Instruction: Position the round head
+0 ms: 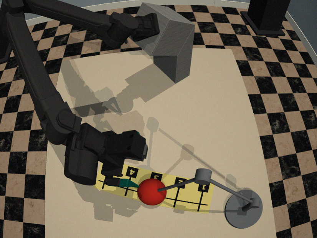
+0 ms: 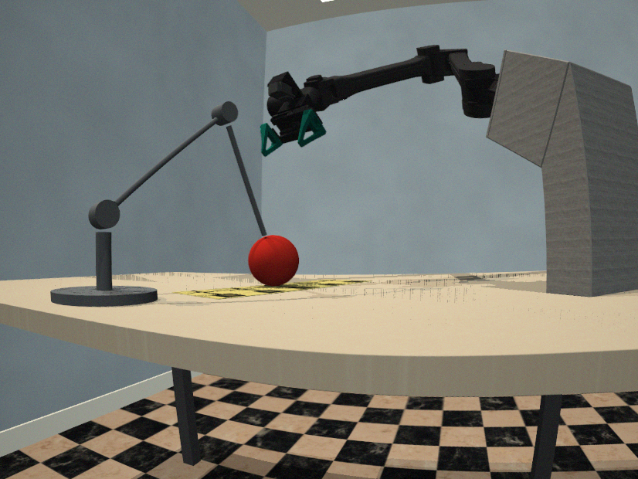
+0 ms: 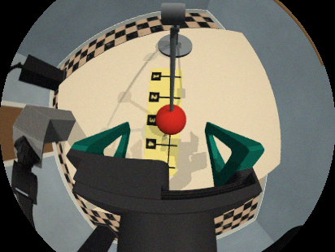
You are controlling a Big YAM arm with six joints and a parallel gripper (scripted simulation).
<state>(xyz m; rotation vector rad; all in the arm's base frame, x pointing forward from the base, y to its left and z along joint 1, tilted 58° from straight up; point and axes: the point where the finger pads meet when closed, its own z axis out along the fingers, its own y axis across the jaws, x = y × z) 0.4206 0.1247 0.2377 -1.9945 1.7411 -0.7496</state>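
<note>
One pincer (image 1: 139, 160) (image 2: 282, 150) (image 3: 167, 126), green-fingered, spread wide; we find nothing pinched. In the exterior view it hangs higher than the red head (image 1: 151, 191) (image 2: 273, 260) (image 3: 171, 119), apart from it. Head: one, round, at mark 3 by the top view (it covers the crossing, we note); whether it touches the bench (image 1: 204, 102) (image 2: 412, 324) (image 3: 244, 102), we cannot tell. One yellow strip (image 1: 208, 195) (image 2: 198, 293) (image 3: 163, 87), near side in the top view. One lamp elbow (image 1: 203, 176) (image 2: 224, 113) (image 3: 173, 13), raised; one foot (image 1: 236, 217) (image 2: 103, 296) (image 3: 166, 48), near right there. One grey stand (image 1: 176, 38) (image 2: 571, 180) (image 3: 34, 118), far side.
</note>
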